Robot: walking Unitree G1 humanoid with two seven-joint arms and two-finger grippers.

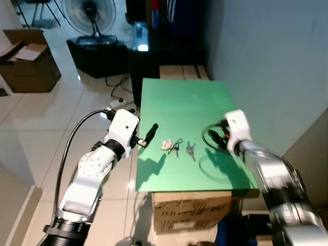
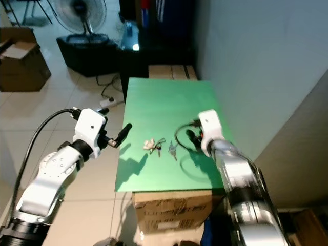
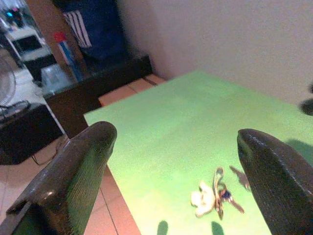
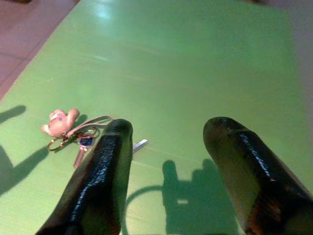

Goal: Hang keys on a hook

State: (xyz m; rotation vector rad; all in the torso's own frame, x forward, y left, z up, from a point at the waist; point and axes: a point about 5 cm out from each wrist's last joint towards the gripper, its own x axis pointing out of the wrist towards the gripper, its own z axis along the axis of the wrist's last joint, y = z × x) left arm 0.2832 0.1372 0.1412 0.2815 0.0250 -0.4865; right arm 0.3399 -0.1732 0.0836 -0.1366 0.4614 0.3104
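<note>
- The keys (image 1: 176, 146) lie flat on the green surface (image 1: 179, 102), in its near half and about midway between its left and right edges.
- They form two small clusters side by side: a pale pink charm (image 4: 59, 122) with a strap and ring on the robot's left, and a separate grey bunch (image 1: 190, 149) just to its right.
- The bunch's long axis runs roughly from the far edge of the surface toward the near edge, key blades pointing toward the robot; the charm end sits to the left of the ring.
- The left tool (image 1: 149, 135) hovers at the left edge of the surface, just left of the charm and apart from it; its two black fingers (image 3: 73, 181) stand wide apart with nothing between them.
- In the left wrist view the keys lie ahead of that tool, in the gap between the fingers, closer to one of them.
- The right tool (image 4: 166, 161) hangs over the right part of the surface, to the right of the keys and not touching them; its fingers are spread and hold nothing.
- In the right wrist view the charm and ring lie beside one fingertip (image 4: 117, 132), with a key blade (image 4: 139, 144) showing just past it.
- The surface rests on a cardboard box (image 1: 189, 210); a fan (image 1: 91, 13) stands on a black box and another cardboard box (image 1: 28, 59) on the tiled floor (image 1: 36, 123) farther off.
</note>
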